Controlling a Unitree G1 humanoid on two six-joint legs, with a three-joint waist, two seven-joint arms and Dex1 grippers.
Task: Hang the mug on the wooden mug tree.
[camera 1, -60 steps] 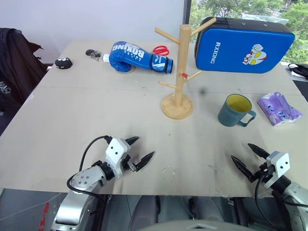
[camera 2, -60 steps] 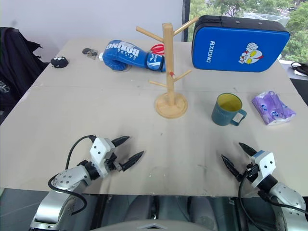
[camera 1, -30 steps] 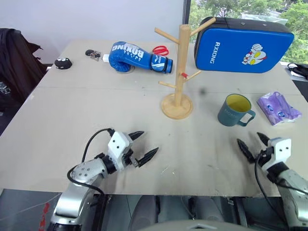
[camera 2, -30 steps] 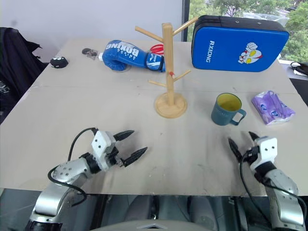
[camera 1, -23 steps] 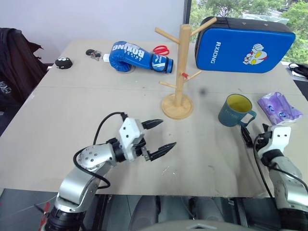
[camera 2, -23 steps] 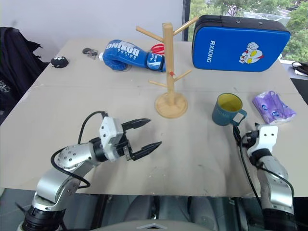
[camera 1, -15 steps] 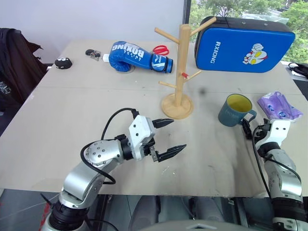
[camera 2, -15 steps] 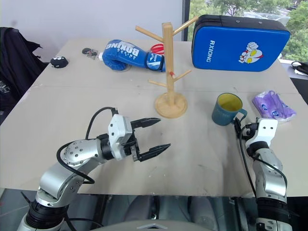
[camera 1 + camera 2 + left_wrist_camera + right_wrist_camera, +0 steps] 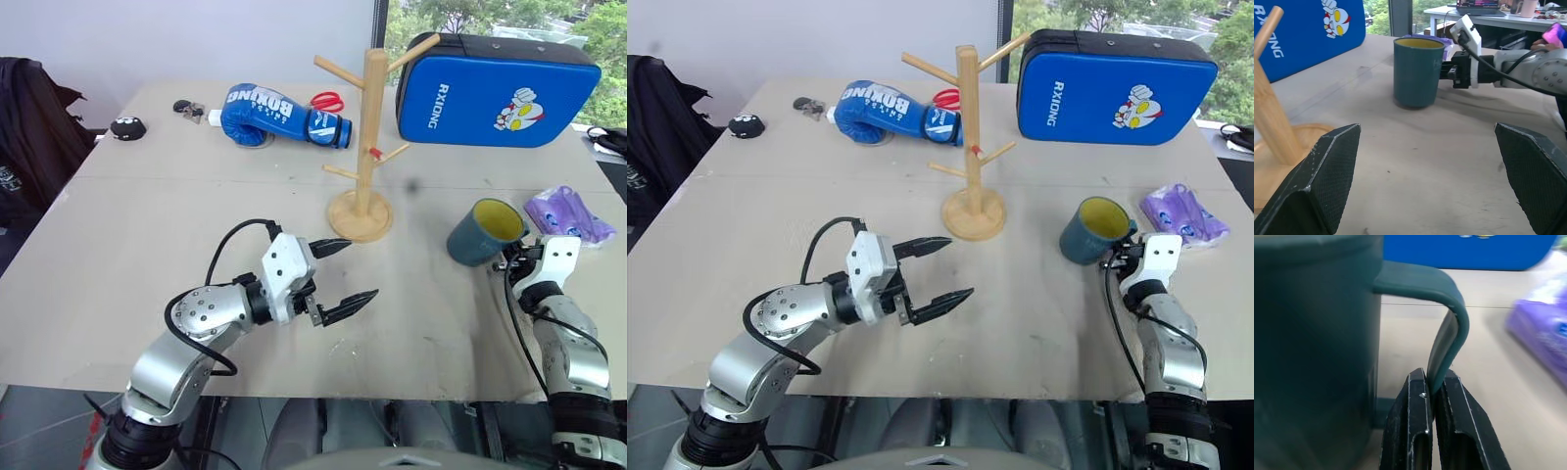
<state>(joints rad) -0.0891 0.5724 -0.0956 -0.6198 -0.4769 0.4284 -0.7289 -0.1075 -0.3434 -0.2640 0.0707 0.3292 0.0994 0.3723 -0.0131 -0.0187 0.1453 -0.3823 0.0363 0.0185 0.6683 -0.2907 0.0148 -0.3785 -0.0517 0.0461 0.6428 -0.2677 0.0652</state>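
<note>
A pale beige table (image 9: 147, 225) bears all the objects. At its far right edge stands a blue padded strike shield (image 9: 495, 91), printed with white lettering and a cartoon figure. At far centre-left lies a blue boxing glove (image 9: 284, 116) with white lettering, and red-handled scissors (image 9: 329, 102) lie just beyond its cuff.

The wooden mug tree (image 9: 364, 137) stands upright at far centre: a light wood pole on a round disc base, with angled pegs branching to both sides and a small red mark mid-pole. No mug hangs on it.

The mug (image 9: 482, 232) is right of the tree, well apart from it: dark teal-blue outside, yellow inside, with one loop handle. In the head views it is tipped, its mouth turned up and toward the far right. A crumpled purple packet (image 9: 570, 216) lies just to its right.

The right gripper (image 9: 1436, 418) is closed, its two black fingers (image 9: 1413, 431) pinching the lower part of the mug's handle between them; its white housing sits just near of the mug.

The left gripper (image 9: 340, 277) hovers near-left of the tree's base, fingers spread wide and holding nothing.

A small black object (image 9: 128, 127) and a small dark object beside a white piece (image 9: 192, 110) lie at the far left.
</note>
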